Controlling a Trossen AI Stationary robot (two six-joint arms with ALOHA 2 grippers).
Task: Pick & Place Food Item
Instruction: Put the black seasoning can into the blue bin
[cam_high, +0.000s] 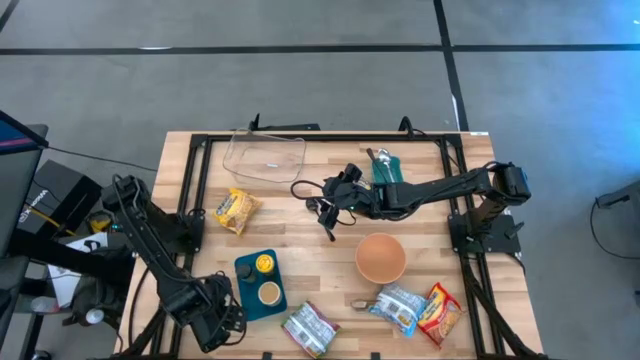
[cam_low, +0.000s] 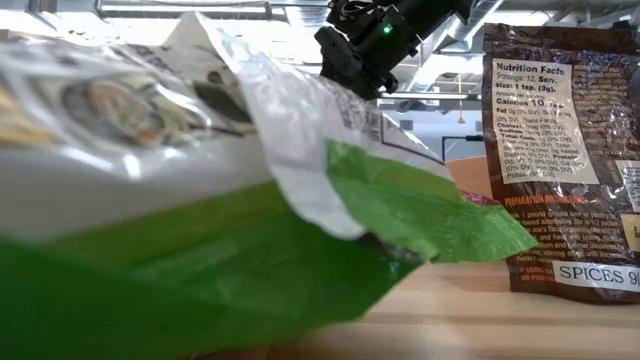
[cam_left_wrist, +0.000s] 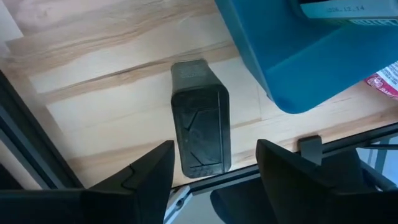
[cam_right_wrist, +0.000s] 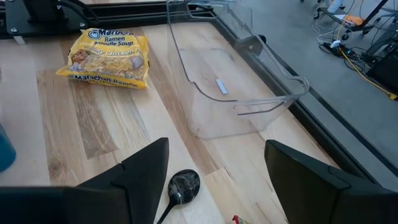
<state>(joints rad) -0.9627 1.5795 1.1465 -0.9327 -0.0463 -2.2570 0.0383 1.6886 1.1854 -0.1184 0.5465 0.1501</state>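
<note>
The right pincer (cam_high: 330, 205) hangs spread and empty mid-tabletop (cam_high: 320, 255), facing the yellow ramen packet (cam_right_wrist: 107, 59) beside the clear bin (cam_right_wrist: 233, 87), probably lining up its pick, while the left pincer (cam_high: 215, 320), spread too, waits at the near edge.

Bare wood lies open between the yellow noodle packet (cam_high: 236, 210) and the clear tub (cam_high: 264, 157); the black spoon (cam_high: 329, 222) lies outside that gap.
</note>
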